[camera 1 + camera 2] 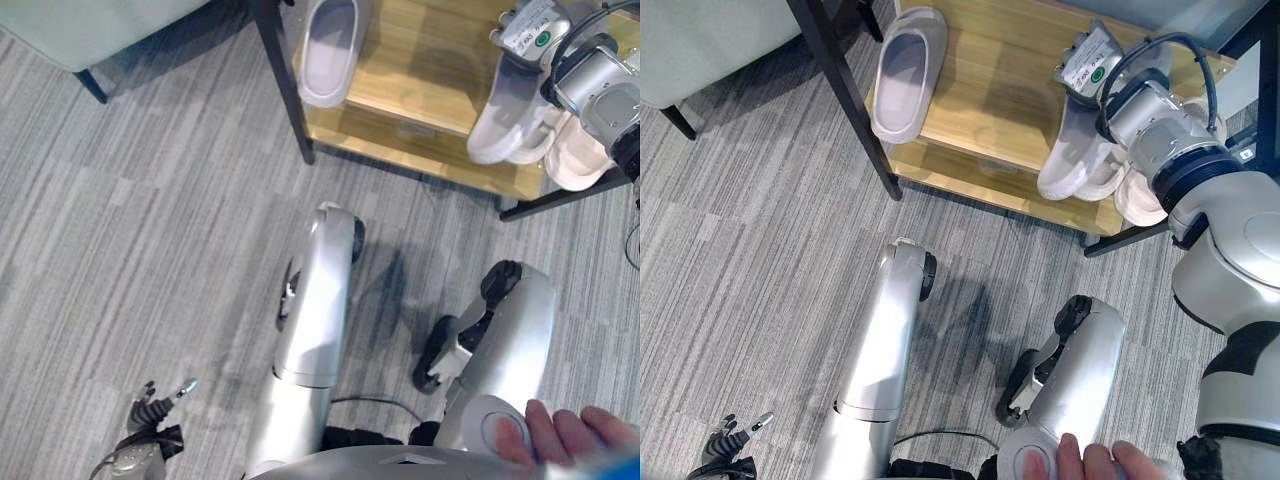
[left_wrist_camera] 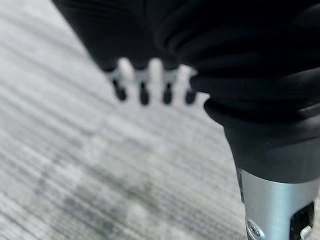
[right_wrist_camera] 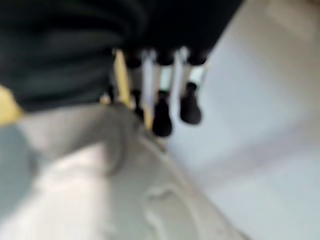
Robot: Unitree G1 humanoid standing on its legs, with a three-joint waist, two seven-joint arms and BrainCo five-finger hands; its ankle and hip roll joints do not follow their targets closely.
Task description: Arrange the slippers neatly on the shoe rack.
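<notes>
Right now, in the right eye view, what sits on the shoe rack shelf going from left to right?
Grey slipper → bare wooden shelf → white slipper beneath the right robot hand → pale slipper at the shelf's right end.

Silver-grey arms, dark ribbed wrist covers, dark-tipped silver fingers.

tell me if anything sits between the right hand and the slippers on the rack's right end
Nothing visible does. The right hand is already at the two slippers at the shoe rack's right end; whether it grips one is unclear. A third slipper lies apart, further left.
</notes>
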